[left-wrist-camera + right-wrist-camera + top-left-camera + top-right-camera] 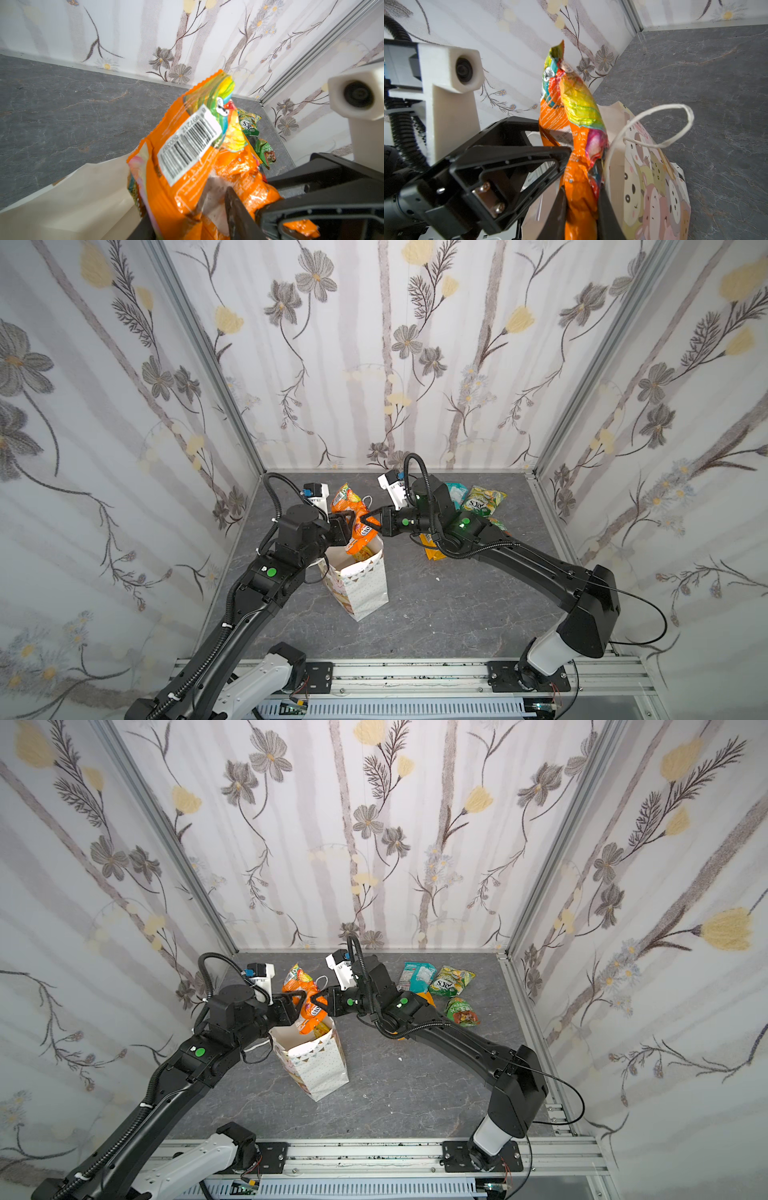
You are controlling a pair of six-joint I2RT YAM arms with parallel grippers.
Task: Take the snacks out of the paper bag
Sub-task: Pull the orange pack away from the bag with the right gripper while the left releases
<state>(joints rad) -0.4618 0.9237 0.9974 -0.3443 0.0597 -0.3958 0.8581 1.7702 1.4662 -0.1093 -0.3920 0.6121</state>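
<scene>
While the right gripper [581, 187] pinches the orange packet [353, 506] mid-body, the left gripper [352, 524] has its jaws parted, loose around the same packet. Packet's lower end sits at the paper bag [365, 580] mouth; bag upright. Risk: the cord handle [654, 116] loops just beside the right finger, so a lift could snag it and tip the bag. Crinkly foil may also slip.

Yellow packet [432, 552] mostly beneath right arm [532, 568]

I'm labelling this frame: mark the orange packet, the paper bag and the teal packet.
orange packet [347, 498]: a top view, its upper end.
paper bag [368, 587]: a top view, its dotted front wall.
teal packet [417, 974]: a top view, middle of its face.
</scene>
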